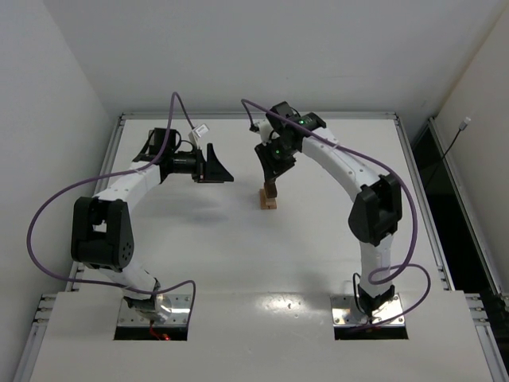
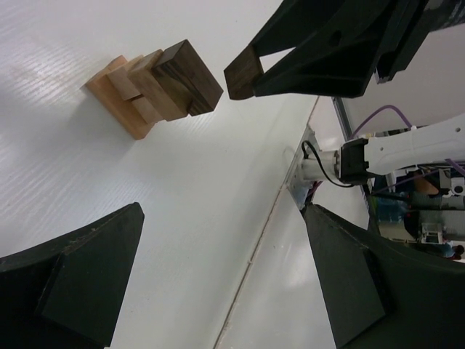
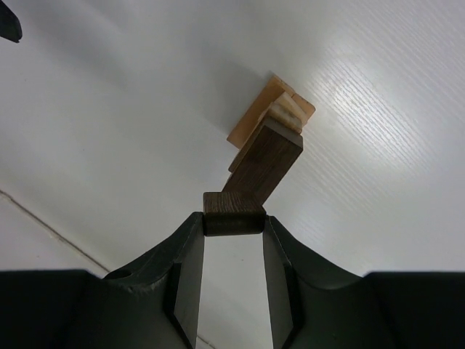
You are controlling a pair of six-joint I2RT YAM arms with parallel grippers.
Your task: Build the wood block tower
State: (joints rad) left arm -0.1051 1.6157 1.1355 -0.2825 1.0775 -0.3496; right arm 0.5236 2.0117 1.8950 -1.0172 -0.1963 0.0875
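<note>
From above, the small stack of tan and brown wooden blocks (image 1: 270, 202) stands near the middle of the white bench (image 1: 199, 255), with the right claw (image 1: 271, 189) just over it. The left wrist view shows the left claw (image 2: 221, 247) spread wide, and a gap between the stack and a small dark brown wooden block (image 2: 242, 73). The right wrist view shows the right claw pinching that block.

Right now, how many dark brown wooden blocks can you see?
2. One dark brown block is pinched in the right gripper, near the top of the tower; the other tops the tower. The layers below look tan, though the stack may hide more.
</note>
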